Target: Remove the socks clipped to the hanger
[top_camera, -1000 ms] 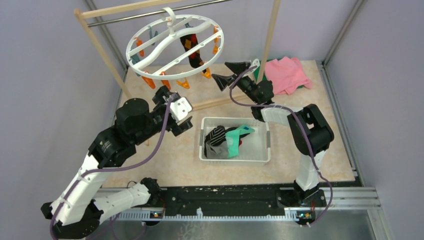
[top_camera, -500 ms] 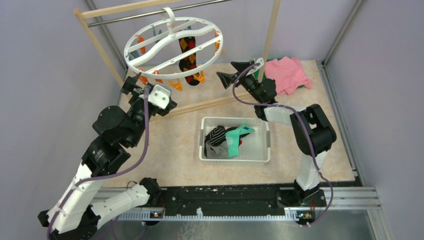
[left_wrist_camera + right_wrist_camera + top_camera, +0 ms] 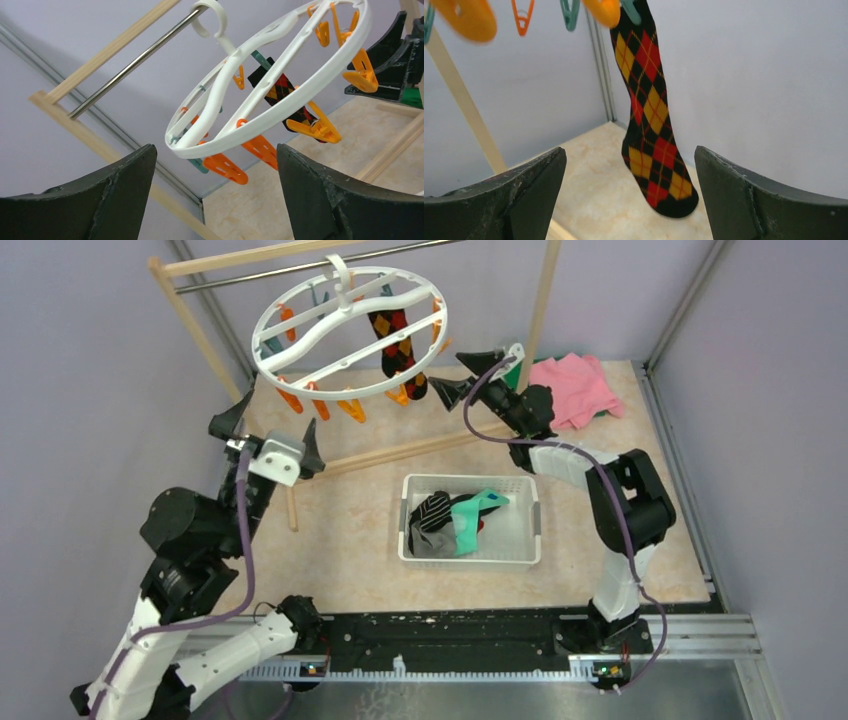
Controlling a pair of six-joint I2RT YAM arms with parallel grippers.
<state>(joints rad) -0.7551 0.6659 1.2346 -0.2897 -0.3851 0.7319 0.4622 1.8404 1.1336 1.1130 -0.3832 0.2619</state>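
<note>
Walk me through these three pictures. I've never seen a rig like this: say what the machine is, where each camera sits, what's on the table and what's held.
This is two robot arms bolted at the near edge of the table. The wide picture looks down from above and behind them; the other two come from cameras on each wrist, that arm's dark fingers at the bottom corners. A round white hanger hangs from a rack, one argyle sock clipped on. On the table sit a white basket holding several socks and a pink cloth. The left hand and right hand are both open and hold nothing.
</note>
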